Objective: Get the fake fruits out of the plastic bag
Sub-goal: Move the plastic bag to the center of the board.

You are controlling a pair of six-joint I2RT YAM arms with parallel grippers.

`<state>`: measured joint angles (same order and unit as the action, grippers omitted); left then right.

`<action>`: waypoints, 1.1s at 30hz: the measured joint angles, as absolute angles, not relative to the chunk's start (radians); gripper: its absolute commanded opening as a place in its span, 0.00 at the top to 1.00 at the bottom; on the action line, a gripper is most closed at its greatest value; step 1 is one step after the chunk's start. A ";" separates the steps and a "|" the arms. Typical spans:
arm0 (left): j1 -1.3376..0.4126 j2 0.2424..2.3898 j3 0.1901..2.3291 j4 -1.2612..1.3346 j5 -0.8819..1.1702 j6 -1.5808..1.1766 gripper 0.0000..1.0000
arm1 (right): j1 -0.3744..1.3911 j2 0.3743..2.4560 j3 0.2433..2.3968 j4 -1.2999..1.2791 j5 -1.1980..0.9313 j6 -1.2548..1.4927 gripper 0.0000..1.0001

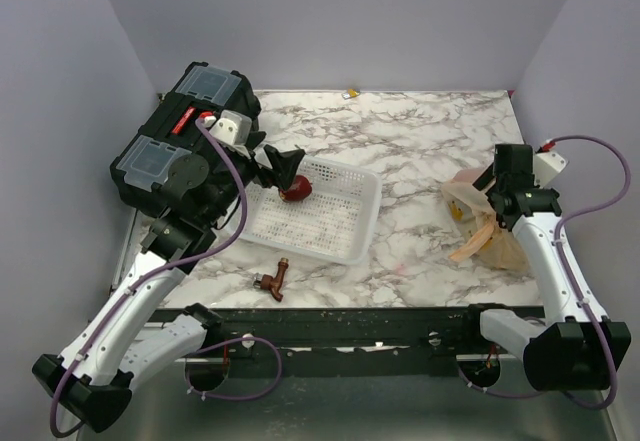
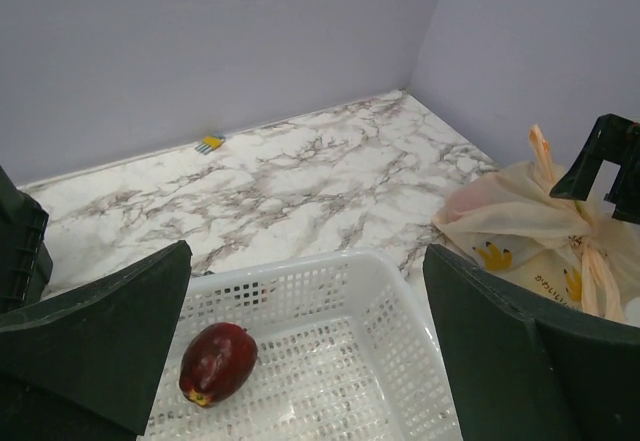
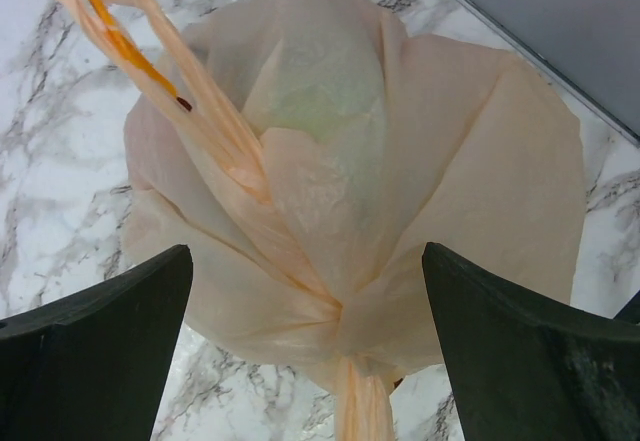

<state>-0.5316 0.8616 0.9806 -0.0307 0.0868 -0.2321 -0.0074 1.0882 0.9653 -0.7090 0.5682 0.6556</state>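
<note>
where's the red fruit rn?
Top view: the dark red fake fruit lies in the white basket, near its far-left corner, on the left half of the table, just under the open left tool.

Thin, shiny and hard plastic things
The plastic bag (image 3: 430, 181) is thin and crinkly, the red fruit (image 2: 217, 363) is shiny, the white basket (image 2: 330, 291) is plastic
</note>
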 measured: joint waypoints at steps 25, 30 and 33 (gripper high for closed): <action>-0.587 0.878 0.979 -0.031 0.099 -0.240 0.01 | -0.015 1.049 0.875 -0.674 0.336 0.523 0.60; -0.607 0.883 0.979 -0.031 0.102 -0.240 0.01 | -0.015 1.049 0.875 -0.658 0.178 0.488 0.79; -0.617 0.888 0.979 -0.031 0.109 -0.240 0.01 | -0.015 1.052 0.875 -0.642 0.084 0.478 0.85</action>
<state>-0.6167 0.8879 0.9794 -0.0315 0.1089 -0.2398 -0.0151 1.0523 0.8745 -0.6418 0.0841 0.4778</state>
